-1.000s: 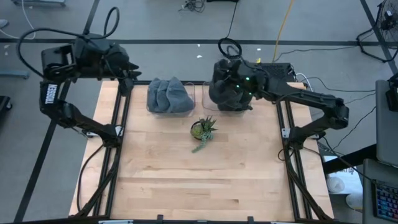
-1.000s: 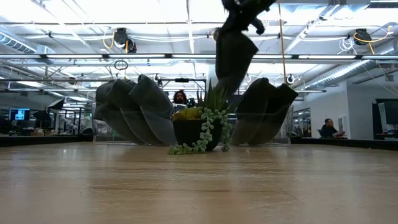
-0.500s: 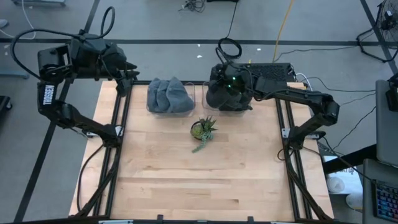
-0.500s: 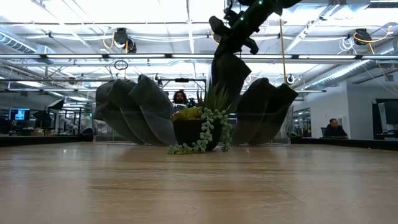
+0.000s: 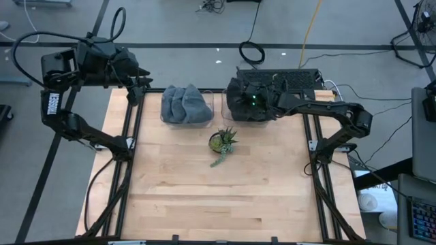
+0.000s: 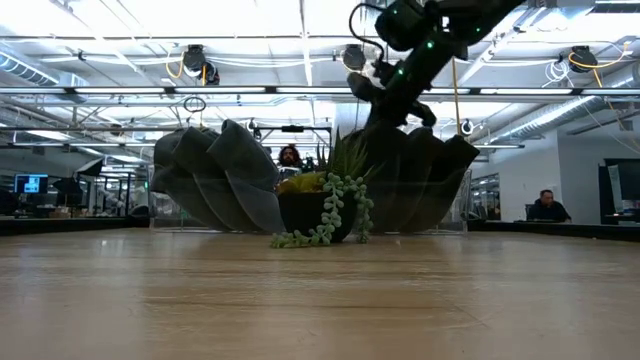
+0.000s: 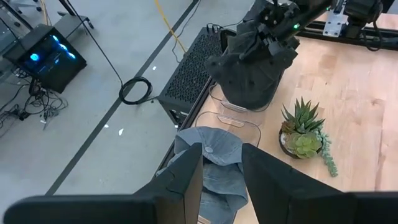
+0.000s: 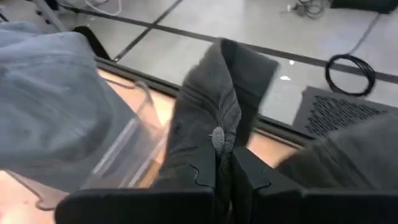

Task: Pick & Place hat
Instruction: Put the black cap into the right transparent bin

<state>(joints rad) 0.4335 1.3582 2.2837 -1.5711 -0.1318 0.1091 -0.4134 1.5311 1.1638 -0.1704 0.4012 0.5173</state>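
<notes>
A dark grey hat [image 8: 208,112] is in my right gripper [image 8: 225,171], which is shut on it over the right clear bin [image 5: 267,114] at the table's far edge. In the low view the right gripper [image 6: 395,95] stands just above the dark pile [image 6: 420,180] in that bin. The hat's lower part has merged with the pile. My left gripper [image 7: 222,168] is open and waits off the far left corner [image 5: 142,80], above and beside the left clear bin of blue-grey hats [image 5: 185,104]. My right gripper pinches a raised fold of the dark grey hat [image 8: 219,138] between its two fingers, coming from above and slanting down. The cloth runs away from the fingertips in a ridge, several layers bunched. Its lower part lies down in the right bin among the other dark hats.
A small potted succulent [image 5: 222,143] with a trailing strand stands on the wood just in front of the two bins. The blue-grey hats [image 8: 43,93] fill the left bin [image 7: 239,124]. Black rails run along both table sides. The near half of the table is bare wood [image 5: 218,197].
My right gripper has come down toward the right bin, still shut on the dark hat. The hat hung free above the bin a second ago; now its lower part has sunk into the dark pile.
</notes>
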